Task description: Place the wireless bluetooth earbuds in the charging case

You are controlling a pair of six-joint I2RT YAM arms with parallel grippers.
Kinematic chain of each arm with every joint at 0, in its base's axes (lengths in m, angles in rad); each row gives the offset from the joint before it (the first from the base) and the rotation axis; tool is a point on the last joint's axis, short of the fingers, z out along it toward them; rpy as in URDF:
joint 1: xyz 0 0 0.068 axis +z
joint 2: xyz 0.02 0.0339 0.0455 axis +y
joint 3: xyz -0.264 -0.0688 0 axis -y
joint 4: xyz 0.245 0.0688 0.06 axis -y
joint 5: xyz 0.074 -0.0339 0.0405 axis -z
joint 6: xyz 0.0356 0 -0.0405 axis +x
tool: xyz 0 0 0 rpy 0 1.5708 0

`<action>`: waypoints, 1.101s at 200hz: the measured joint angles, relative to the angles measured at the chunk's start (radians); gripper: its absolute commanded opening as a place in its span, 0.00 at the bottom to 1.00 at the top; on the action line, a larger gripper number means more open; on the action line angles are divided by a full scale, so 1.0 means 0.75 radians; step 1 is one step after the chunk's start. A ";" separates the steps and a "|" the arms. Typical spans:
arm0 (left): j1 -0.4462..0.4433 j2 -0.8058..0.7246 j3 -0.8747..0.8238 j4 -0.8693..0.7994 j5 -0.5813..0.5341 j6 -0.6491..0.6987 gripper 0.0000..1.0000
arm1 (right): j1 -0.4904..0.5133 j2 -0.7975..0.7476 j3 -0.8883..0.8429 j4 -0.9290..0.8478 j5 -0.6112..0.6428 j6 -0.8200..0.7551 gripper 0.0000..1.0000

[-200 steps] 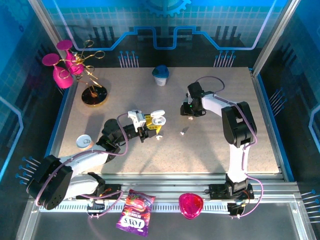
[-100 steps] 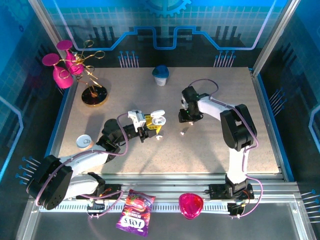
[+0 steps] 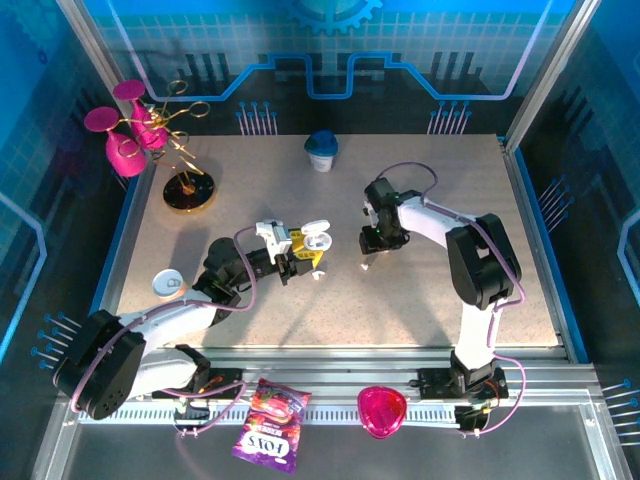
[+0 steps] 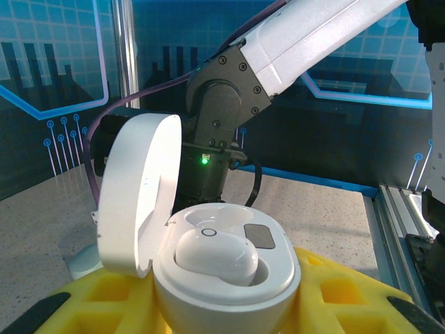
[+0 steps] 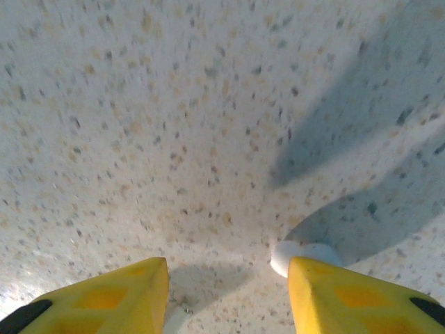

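The white charging case [image 4: 229, 292] stands open between my left gripper's [image 4: 226, 309] yellow fingers, its lid [image 4: 139, 202] hinged up to the left. One white earbud [image 4: 215, 254] sits in a pocket of the case; the pocket behind it looks bare. In the top view the case [image 3: 306, 243] is at mid-table. My right gripper [image 3: 374, 242] hangs low and open just right of it, above a loose earbud [image 3: 366, 266] on the table. In the right wrist view that earbud [image 5: 302, 254] lies against the inner tip of the right finger [image 5: 348, 292], and the gripper [image 5: 226, 278] holds nothing.
A small white piece [image 3: 318, 275] lies on the table just below the case. A blue-lidded cup [image 3: 321, 150] stands at the back, a gold stand [image 3: 187, 190] with pink glasses at back left, a drink can at left. A pink heart [image 3: 382, 410] and snack bag [image 3: 270, 427] lie on the front rail.
My right gripper has moved toward the front, to the loose earbud. The left arm and the open case have stayed still.
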 measured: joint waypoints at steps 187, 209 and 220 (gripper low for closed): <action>0.000 0.015 0.000 0.000 0.001 0.000 0.24 | -0.086 -0.142 -0.267 0.294 -0.050 0.193 0.59; 0.000 0.015 0.000 0.000 0.001 0.001 0.25 | -0.086 -0.108 -0.230 0.290 -0.049 0.191 0.56; 0.000 0.015 0.000 0.000 0.001 0.000 0.24 | -0.086 -0.098 -0.214 0.271 -0.049 0.191 0.56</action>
